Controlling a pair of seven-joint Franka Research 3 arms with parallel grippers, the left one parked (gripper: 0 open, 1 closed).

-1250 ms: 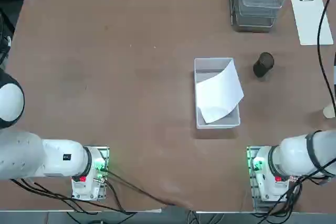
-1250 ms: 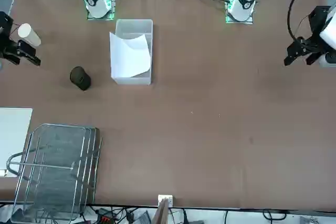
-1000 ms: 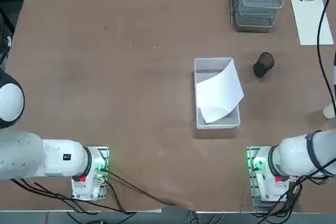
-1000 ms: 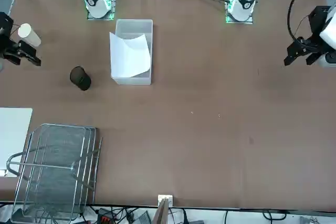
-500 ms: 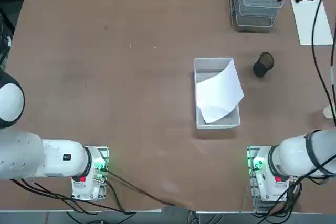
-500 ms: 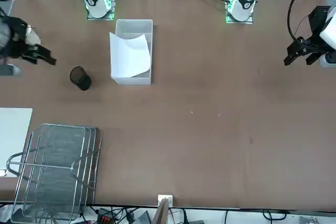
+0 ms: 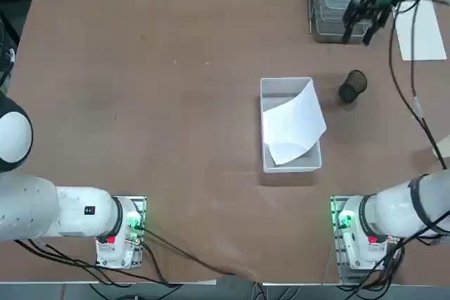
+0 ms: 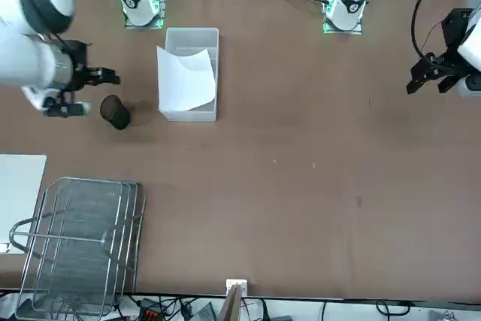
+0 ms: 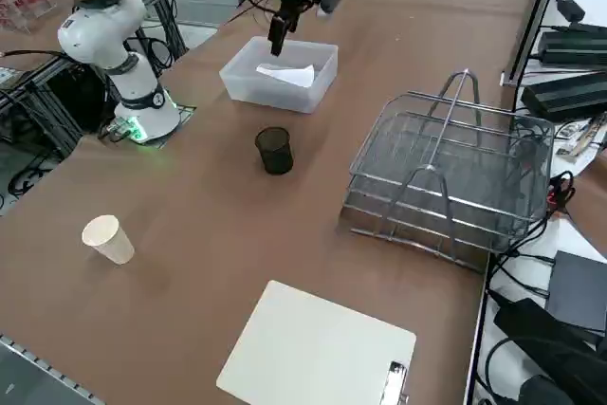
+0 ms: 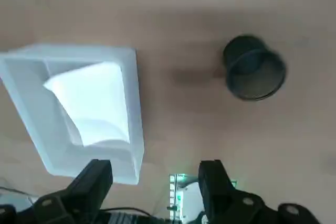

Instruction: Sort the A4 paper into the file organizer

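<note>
The A4 paper (image 7: pixel 294 123) (image 8: pixel 186 79) (image 9: pixel 287 74) (image 10: pixel 94 98) is a white sheet lying slanted and curved in a translucent bin (image 7: pixel 285 80) (image 8: pixel 192 31) (image 9: pixel 266 92) (image 10: pixel 134 108) at mid-table, one corner over the rim. The file organizer (image 7: pixel 344 1) (image 8: pixel 79 242) (image 9: pixel 446 187), a silver wire-mesh rack, stands at the far right corner. My right gripper (image 7: pixel 358 15) (image 8: pixel 89 92) (image 9: pixel 282 30) (image 10: pixel 155 182) hangs open and empty high over the table's right side, well away from the paper.
A black mesh cup (image 7: pixel 351 87) (image 8: pixel 115 112) (image 9: pixel 275 151) (image 10: pixel 253 74) stands between bin and organizer. A white clipboard (image 7: pixel 420 26) (image 8: pixel 19 186) (image 9: pixel 318 353) lies right of the organizer. A paper cup (image 9: pixel 107 239) stands at the table's right edge.
My right arm has swung in from the table's right edge toward the black cup and the bin. Its fingers stayed open. Paper, bin and organizer have not moved.
</note>
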